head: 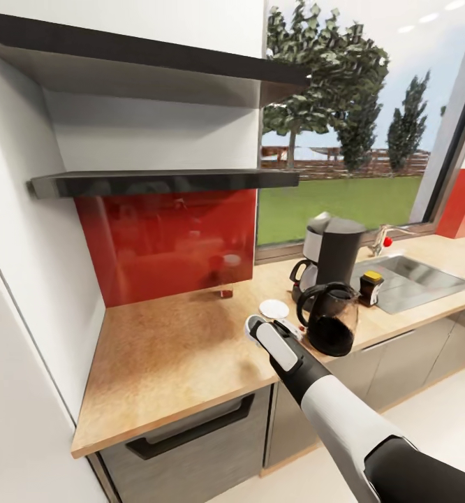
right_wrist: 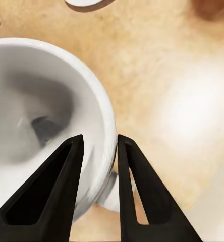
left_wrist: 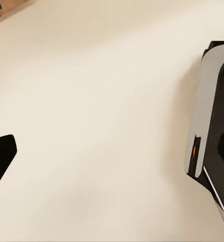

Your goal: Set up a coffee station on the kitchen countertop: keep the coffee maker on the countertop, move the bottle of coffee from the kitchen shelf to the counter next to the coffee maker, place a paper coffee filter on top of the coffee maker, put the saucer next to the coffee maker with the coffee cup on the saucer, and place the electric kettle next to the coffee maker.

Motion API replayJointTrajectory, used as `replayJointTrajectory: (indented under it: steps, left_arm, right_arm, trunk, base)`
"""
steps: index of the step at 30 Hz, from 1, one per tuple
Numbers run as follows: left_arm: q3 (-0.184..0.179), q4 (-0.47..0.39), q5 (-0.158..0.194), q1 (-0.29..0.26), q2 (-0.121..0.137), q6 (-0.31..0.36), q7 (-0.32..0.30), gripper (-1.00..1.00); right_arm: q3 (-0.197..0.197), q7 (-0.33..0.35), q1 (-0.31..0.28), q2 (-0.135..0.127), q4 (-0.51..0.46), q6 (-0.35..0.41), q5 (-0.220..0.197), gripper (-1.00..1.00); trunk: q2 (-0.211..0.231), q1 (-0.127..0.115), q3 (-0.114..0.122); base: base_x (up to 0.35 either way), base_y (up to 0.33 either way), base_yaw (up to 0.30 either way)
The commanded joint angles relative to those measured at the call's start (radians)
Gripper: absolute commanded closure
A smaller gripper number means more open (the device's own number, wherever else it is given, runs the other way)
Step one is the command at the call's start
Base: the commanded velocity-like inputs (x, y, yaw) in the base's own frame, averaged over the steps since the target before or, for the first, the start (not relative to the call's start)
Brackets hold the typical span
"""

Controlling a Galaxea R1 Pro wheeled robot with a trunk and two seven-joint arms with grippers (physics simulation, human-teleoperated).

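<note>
Cup [right_wrist: 39, 126] sits clamped in my right gripper [right_wrist: 98, 146], one finger [right_wrist: 56, 186] inside the bowl and the other outside on the rim, over the countertop [head: 170, 349] just beside the saucer [head: 274, 308]. Maker [head: 334, 258] stands behind the kettle [head: 330, 318], with the bottle [head: 371, 288] to their right by the sink [head: 417, 278]. My left wrist view looks at pale floor [left_wrist: 102, 126] with a dark fingertip [left_wrist: 1, 159] at each side edge, so that gripper is wide open.
</note>
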Motion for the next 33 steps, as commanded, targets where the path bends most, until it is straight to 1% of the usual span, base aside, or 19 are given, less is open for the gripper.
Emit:
replayJointTrajectory:
  steps: [1,5,8,10,12,13,15,16,17,19,22,25,28,33]
  left_arm:
    - [-0.009,0.004,0.009,-0.001,-0.002,-0.007,0.000,-1.00]
    - [-0.009,0.004,0.009,0.003,-0.008,-0.006,0.000,-1.00]
    - [-0.010,0.004,0.008,0.005,-0.012,-0.005,0.000,-1.00]
    - [-0.011,0.004,0.006,0.017,-0.013,-0.007,-0.001,-1.00]
    - [-0.013,0.004,-0.001,0.031,-0.014,-0.008,-0.002,-1.00]
    - [-0.014,0.004,-0.011,0.036,-0.014,-0.007,-0.003,-1.00]
    - [-0.014,0.004,-0.039,0.061,-0.013,0.001,-0.003,-1.00]
    - [-0.014,0.004,-0.054,0.080,-0.012,0.010,-0.003,-1.00]
    - [-0.015,0.004,-0.073,0.111,-0.010,0.024,-0.002,-1.00]
    - [-0.015,0.004,-0.086,0.153,-0.007,0.035,0.000,-1.00]
    - [-0.016,0.004,-0.094,0.205,-0.002,0.042,0.005,-1.00]
    - [-0.018,0.004,-0.096,0.231,0.001,0.044,0.005,-1.00]
    - [-0.020,0.004,-0.097,0.241,0.001,0.051,0.005,-1.00]
    - [-0.022,0.004,-0.098,0.244,-0.003,0.084,0.007,-1.00]
  right_arm:
    - [0.001,-0.003,-0.001,0.000,-0.001,0.006,-0.001,1.00]
    - [0.001,-0.003,-0.001,0.000,-0.001,0.006,-0.001,1.00]
    - [0.001,-0.003,-0.001,0.000,-0.001,0.006,-0.001,1.00]
    - [0.001,-0.003,-0.001,0.000,-0.001,0.006,-0.001,1.00]
    - [0.001,-0.003,-0.001,0.000,0.000,0.006,-0.001,1.00]
    - [0.001,-0.003,-0.001,0.000,0.000,0.006,-0.001,1.00]
    - [0.001,-0.003,-0.001,0.000,0.000,0.006,-0.001,1.00]
    - [0.001,-0.003,-0.001,0.000,0.000,0.006,-0.001,1.00]
    - [0.001,-0.003,-0.001,0.000,0.001,0.006,-0.001,1.00]
    - [0.001,-0.003,-0.001,0.000,0.001,0.006,-0.001,1.00]
    - [0.001,-0.003,-0.001,0.000,0.001,0.006,-0.001,1.00]
    - [0.001,-0.003,-0.001,0.000,0.001,0.006,-0.001,1.00]
    - [0.001,-0.003,-0.001,0.000,0.001,0.006,-0.001,1.00]
    - [0.001,-0.003,-0.001,0.000,0.001,0.006,-0.001,1.00]
  trunk:
    - [-0.001,0.001,-0.001]
    - [-0.001,0.001,-0.001]
    - [-0.001,0.001,-0.001]
    - [-0.001,0.001,-0.001]
    - [-0.001,0.001,-0.001]
    - [-0.001,0.001,-0.001]
    - [-0.001,0.001,-0.001]
    - [-0.001,0.001,-0.001]
    - [-0.001,0.001,-0.001]
    - [-0.001,0.001,-0.001]
    - [-0.001,0.001,-0.001]
    - [-0.001,0.001,-0.001]
    - [-0.001,0.001,-0.001]
    - [-0.001,0.001,-0.001]
  base:
    - [0.289,0.090,0.000]
    - [0.236,0.044,0.000]
    - [0.066,0.009,0.000]
    - [0.021,0.003,0.000]
    - [0.008,0.001,0.000]
    - [0.004,0.001,0.000]
    - [0.002,0.000,0.000]
    - [0.001,0.000,0.000]
    - [0.000,0.000,0.000]
    - [0.000,0.000,0.000]
    - [0.000,0.000,0.000]
    - [0.023,0.000,0.000]
    - [0.110,0.000,0.000]
    - [0.207,0.000,0.000]
